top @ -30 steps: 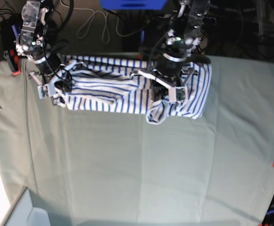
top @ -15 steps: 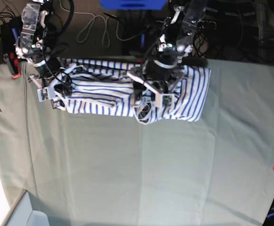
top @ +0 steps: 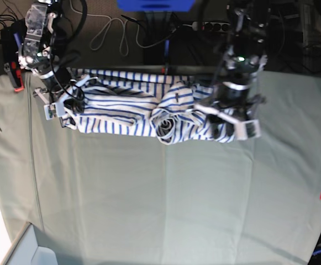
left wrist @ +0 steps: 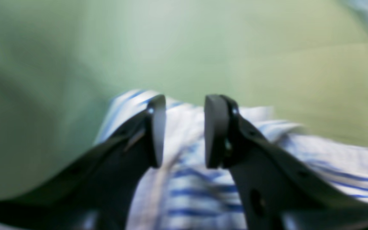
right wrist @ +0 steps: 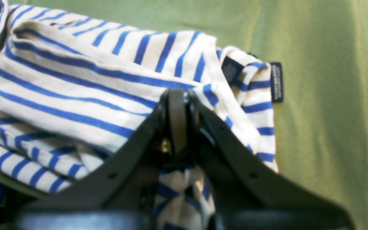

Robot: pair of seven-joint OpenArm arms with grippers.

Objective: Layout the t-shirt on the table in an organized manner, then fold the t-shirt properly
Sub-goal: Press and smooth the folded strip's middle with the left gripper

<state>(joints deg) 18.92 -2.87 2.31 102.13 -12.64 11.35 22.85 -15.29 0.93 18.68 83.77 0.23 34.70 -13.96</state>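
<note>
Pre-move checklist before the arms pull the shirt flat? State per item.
1. Right tool gripping the t-shirt: ok, its jaws are shut with striped fabric pinched between them.
2. Left tool gripping fabric: not ok, its jaws stand apart over the shirt's edge and nothing is pinched.
3. Shirt laid flat: not ok, a rolled bunch sits near the middle in the base view and folds cross the body.
4. Dark tag located: ok, at the shirt's edge beside the right tool.
5. Table free for spreading: ok, bare cloth in front of the shirt.
6. Which part of the shirt the right tool holds: cannot tell.
</note>
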